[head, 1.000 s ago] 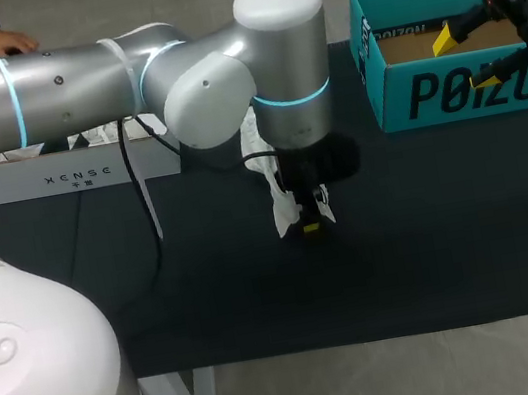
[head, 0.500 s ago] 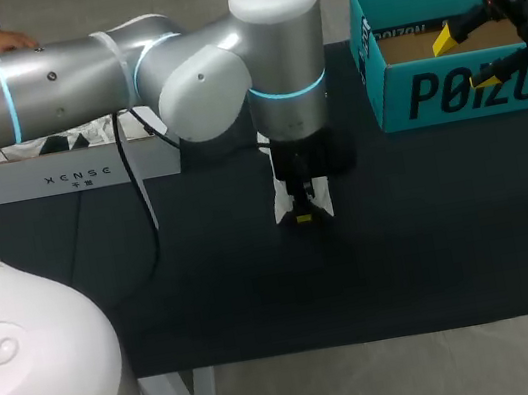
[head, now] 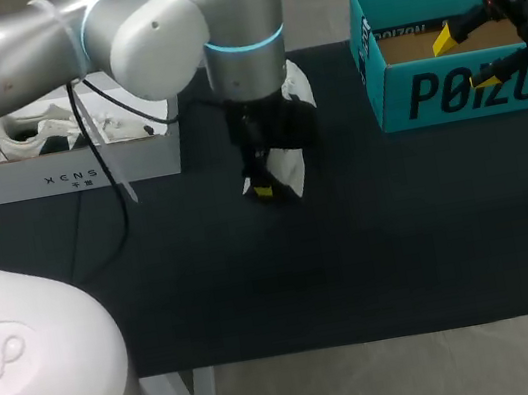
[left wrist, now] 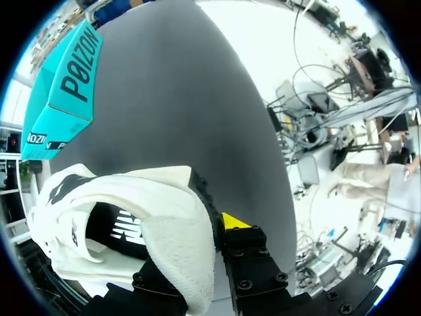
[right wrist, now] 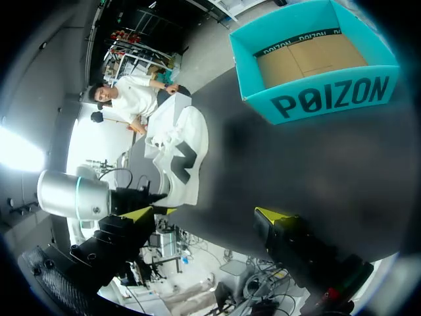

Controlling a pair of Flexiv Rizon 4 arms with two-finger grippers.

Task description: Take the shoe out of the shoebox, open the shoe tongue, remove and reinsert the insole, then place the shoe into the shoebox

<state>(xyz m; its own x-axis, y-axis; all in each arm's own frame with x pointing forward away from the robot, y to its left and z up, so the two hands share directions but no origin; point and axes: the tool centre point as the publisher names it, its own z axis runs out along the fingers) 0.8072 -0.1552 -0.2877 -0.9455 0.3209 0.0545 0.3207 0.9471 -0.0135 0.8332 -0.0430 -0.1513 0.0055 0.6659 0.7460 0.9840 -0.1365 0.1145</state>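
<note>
Gripping one shoe (head: 291, 165) is left end effector (head: 263, 191); right end effector (head: 464, 60) gapes near one shoebox (head: 429, 95).

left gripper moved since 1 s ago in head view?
Yes. The left gripper, shut on the shoe, has moved away from the teal shoebox and toward the white box.

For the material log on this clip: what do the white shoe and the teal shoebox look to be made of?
The shoe has a white matte upper of smooth panels, probably leather or a synthetic; which one cannot be told. Its heel lining looks like a fuzzy, towel-like textile. The teal shoebox looks like printed cardboard, going by its plain brown inside floor and thin folded walls.
</note>
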